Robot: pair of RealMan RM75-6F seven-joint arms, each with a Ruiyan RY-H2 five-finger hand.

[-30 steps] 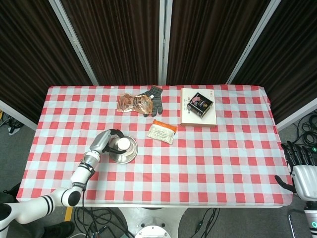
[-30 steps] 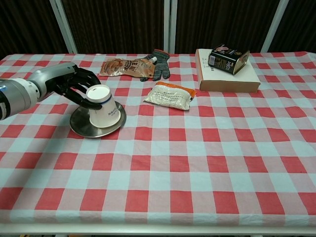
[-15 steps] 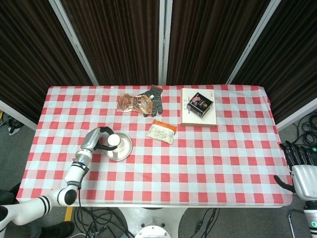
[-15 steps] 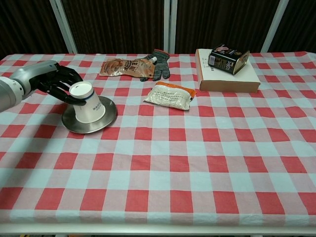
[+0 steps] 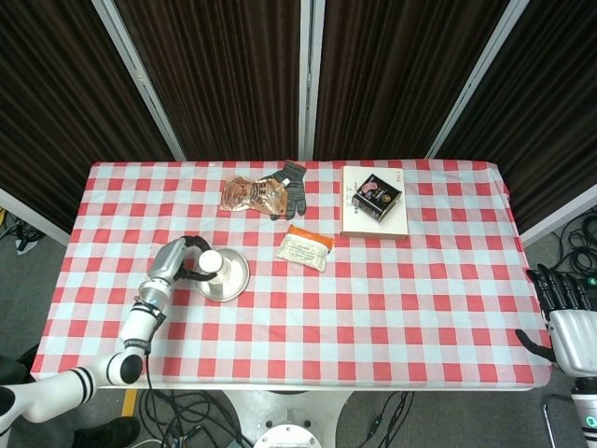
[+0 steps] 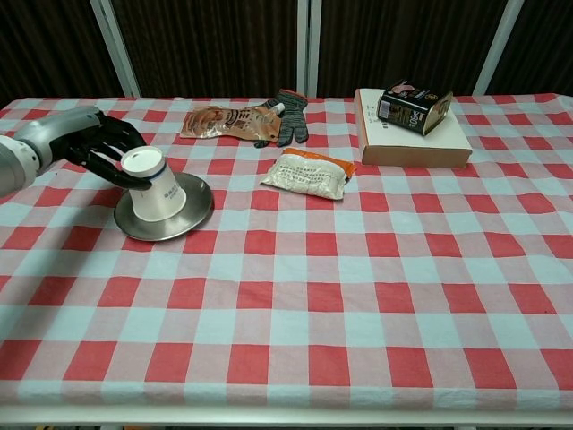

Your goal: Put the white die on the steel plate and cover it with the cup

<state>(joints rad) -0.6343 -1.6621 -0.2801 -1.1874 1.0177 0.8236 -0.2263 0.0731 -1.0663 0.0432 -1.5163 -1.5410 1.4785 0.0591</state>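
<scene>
A white paper cup (image 6: 150, 184) (image 5: 213, 265) stands upside down and slightly tilted on the round steel plate (image 6: 192, 208) (image 5: 235, 277), on the left part of the checked table. My left hand (image 6: 92, 145) (image 5: 177, 262) reaches in from the left, its dark fingers (image 6: 115, 167) wrapped around the cup's upturned base. No white die shows in either view. My right hand (image 5: 562, 306) hangs off the table's right edge, fingers spread and holding nothing; only the head view shows it.
Behind the plate lie a crumpled snack pouch (image 6: 224, 120) and a grey glove (image 6: 289, 115). A white and orange packet (image 6: 309, 174) lies right of the plate. A book (image 6: 414, 141) with a dark box (image 6: 414, 109) on it sits at the back right.
The left hand has drawn the cup to the left, and the plate has slid left with it. The right hand has stayed put.
</scene>
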